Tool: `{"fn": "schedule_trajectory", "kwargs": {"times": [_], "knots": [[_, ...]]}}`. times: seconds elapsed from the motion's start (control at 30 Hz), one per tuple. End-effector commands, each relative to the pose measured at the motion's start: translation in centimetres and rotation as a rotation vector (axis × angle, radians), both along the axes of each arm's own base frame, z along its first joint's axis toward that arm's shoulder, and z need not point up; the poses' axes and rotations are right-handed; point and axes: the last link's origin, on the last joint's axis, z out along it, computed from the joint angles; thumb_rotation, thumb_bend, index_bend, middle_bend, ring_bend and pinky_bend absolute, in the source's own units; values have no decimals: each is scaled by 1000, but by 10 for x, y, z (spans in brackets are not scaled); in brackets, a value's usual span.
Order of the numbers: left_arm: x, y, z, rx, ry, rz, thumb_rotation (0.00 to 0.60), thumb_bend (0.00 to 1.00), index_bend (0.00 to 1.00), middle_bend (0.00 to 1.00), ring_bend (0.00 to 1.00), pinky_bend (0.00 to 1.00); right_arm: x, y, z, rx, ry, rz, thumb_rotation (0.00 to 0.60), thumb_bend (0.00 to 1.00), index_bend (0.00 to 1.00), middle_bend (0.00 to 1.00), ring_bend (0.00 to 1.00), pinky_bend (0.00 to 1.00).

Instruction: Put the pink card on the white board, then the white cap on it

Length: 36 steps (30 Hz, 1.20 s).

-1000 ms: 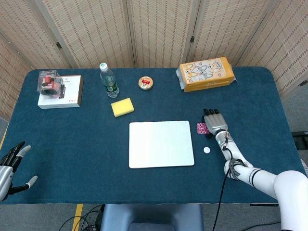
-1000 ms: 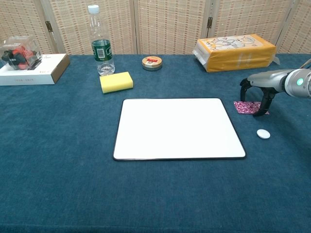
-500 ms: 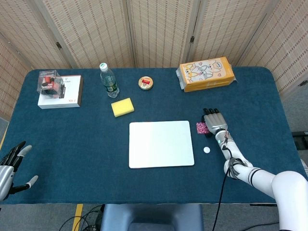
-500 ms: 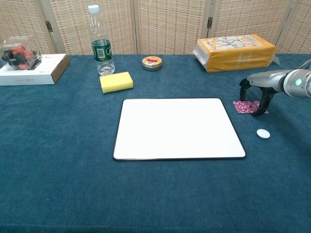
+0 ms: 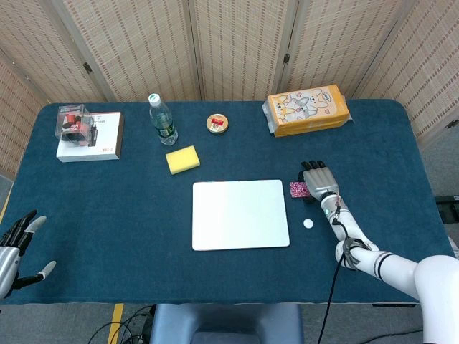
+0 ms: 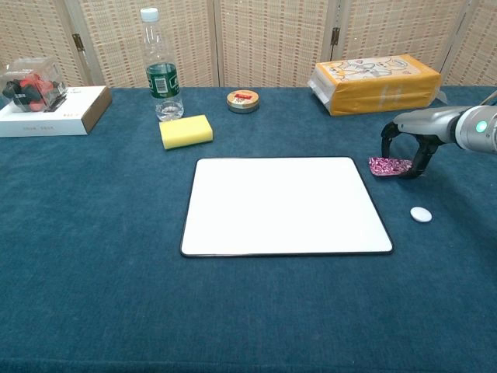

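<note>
The pink card (image 5: pixel 298 189) (image 6: pixel 387 165) hangs just off the cloth, right of the white board (image 5: pixel 240 213) (image 6: pixel 283 203). My right hand (image 5: pixel 320 181) (image 6: pixel 409 142) arches over the card's right end and pinches it between its fingertips. The white cap (image 5: pixel 308 223) (image 6: pixel 420 214) lies on the cloth in front of the card, near the board's right edge. The board is bare. My left hand (image 5: pixel 16 247) hovers at the table's front left corner, fingers spread, holding nothing; only the head view shows it.
Along the back stand a yellow sponge (image 6: pixel 186 130), a water bottle (image 6: pixel 161 71), a small round tin (image 6: pixel 243 100), an orange packet (image 6: pixel 378 83) and a white box (image 6: pixel 56 110) with a clear case on it. Folding screens close the rear.
The right hand has closed on the pink card, raised it slightly and carried it a little left toward the board. The cap and the left hand have stayed put.
</note>
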Motion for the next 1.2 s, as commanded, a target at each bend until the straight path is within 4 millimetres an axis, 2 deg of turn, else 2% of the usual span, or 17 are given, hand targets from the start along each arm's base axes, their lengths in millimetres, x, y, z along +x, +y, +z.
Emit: {"fn": "schedule_trajectory", "kwargs": {"times": [0.03, 0.2, 0.3, 0.47, 0.67, 0.97, 1.2], "knots": [[0, 0, 0, 0, 2, 3, 600, 294, 0, 0, 54, 199, 11, 0, 14, -28, -29, 26, 600, 226, 446, 78, 0, 0], [1, 0, -1, -1, -4, -3, 600, 294, 0, 0, 54, 199, 36, 6, 27, -31, -88, 61, 600, 226, 446, 78, 0, 0], [3, 0, -2, -4, -9, -10, 600, 293, 0, 0, 54, 200, 53, 11, 24, 0, -108, 92, 600, 225, 446, 78, 0, 0], [3, -1, 1, 1, -20, -15, 600, 294, 0, 0, 54, 199, 85, 23, 6, 66, -115, 158, 600, 226, 446, 77, 0, 0], [0, -4, 8, 15, -39, -8, 600, 293, 0, 0, 54, 199, 108, 32, -20, 117, -77, 213, 600, 225, 446, 77, 0, 0], [-2, -10, 16, 33, -60, -14, 600, 294, 0, 0, 54, 200, 114, 35, -40, 133, -35, 210, 600, 204, 429, 64, 0, 0], [-2, -9, 16, 33, -62, -14, 600, 294, 0, 0, 54, 199, 114, 33, -38, 131, -34, 201, 600, 144, 185, 25, 0, 0]]}}
